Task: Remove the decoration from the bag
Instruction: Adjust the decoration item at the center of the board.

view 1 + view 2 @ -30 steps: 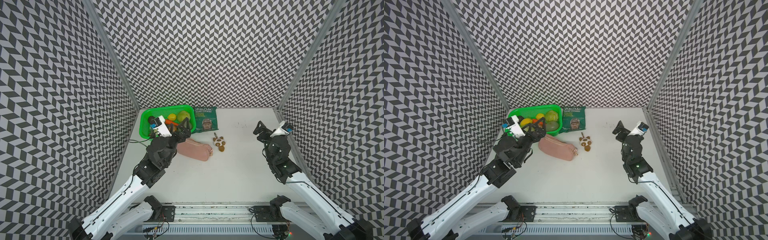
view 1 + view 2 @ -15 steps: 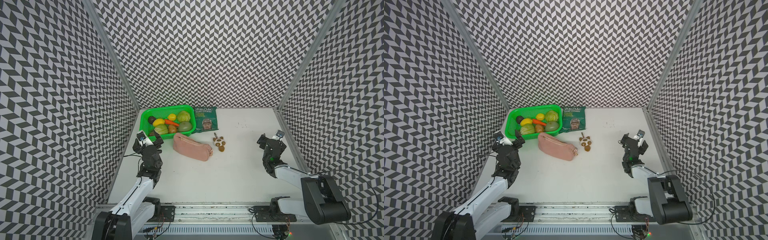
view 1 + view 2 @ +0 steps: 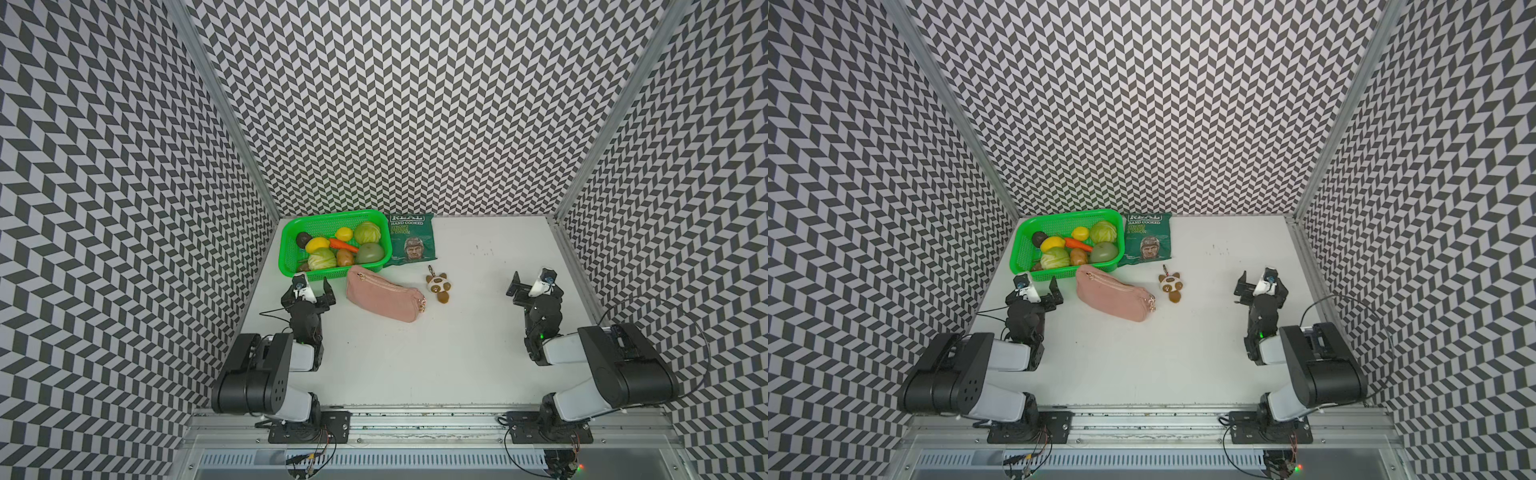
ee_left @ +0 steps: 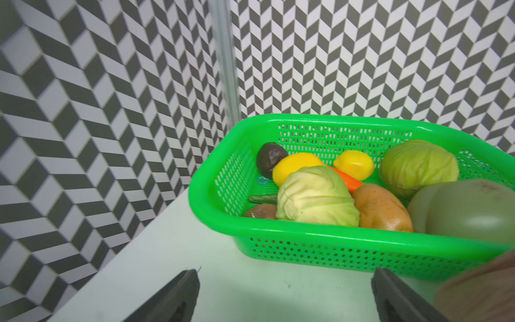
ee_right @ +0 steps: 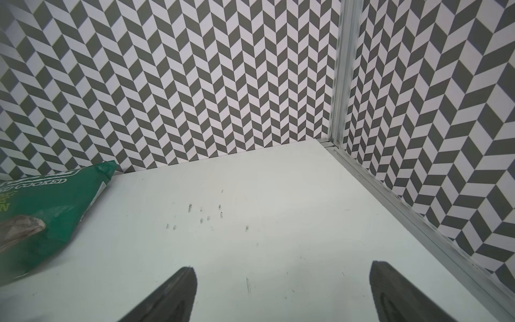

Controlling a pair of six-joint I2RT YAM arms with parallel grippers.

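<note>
Both grippers are seen spread wide and empty: the left gripper [image 3: 309, 291] is held low beside the bag [image 3: 384, 299], the right gripper [image 3: 536, 289] near the right edge of the table [image 3: 415, 365]. The decoration [image 3: 438, 286] is found lying on the table just beside the bag's chain end, not touching it, toward the back edge. Removal is judged finished; once the clasp is confirmed free, nothing further seems called for.
</note>
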